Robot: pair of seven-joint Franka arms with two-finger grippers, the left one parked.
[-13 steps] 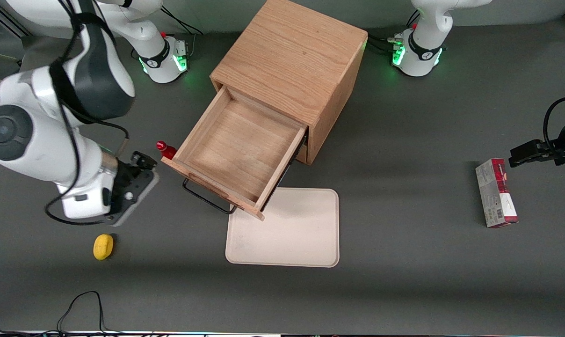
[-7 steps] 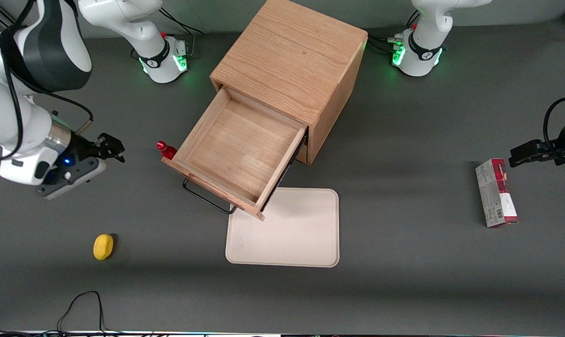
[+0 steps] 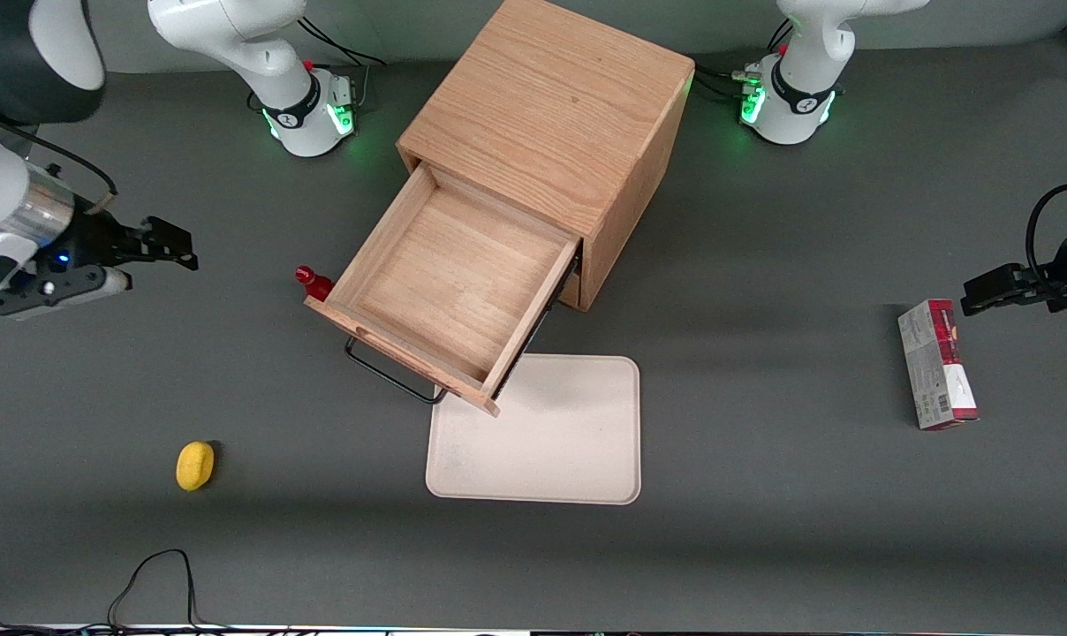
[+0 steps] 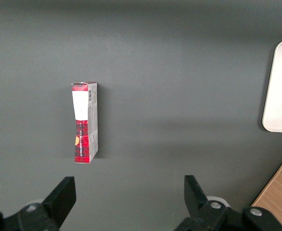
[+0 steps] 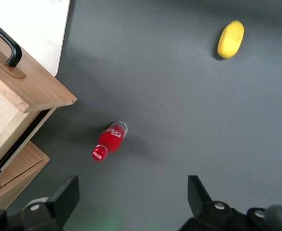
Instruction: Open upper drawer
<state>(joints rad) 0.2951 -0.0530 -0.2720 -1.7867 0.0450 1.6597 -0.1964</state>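
The light oak upper drawer [image 3: 450, 278] is pulled far out of the wooden cabinet [image 3: 551, 115], and its shallow tray is empty. Its black bar handle [image 3: 390, 375] faces the front camera. The drawer's corner and handle also show in the right wrist view [image 5: 15, 91]. My right gripper [image 3: 170, 246] is open and holds nothing. It hangs above bare table well away from the drawer, toward the working arm's end. In the right wrist view the gripper [image 5: 131, 197] is wide open over the grey table.
A small red bottle [image 3: 313, 283] lies beside the drawer's corner and shows in the right wrist view [image 5: 110, 140]. A yellow lemon [image 3: 195, 465] lies nearer the front camera. A beige tray [image 3: 569, 442] lies in front of the cabinet. A red carton [image 3: 937, 364] lies toward the parked arm's end.
My right gripper has drawn away from the drawer's handle, rising and moving toward the working arm's end of the table. The drawer has stayed open and still.
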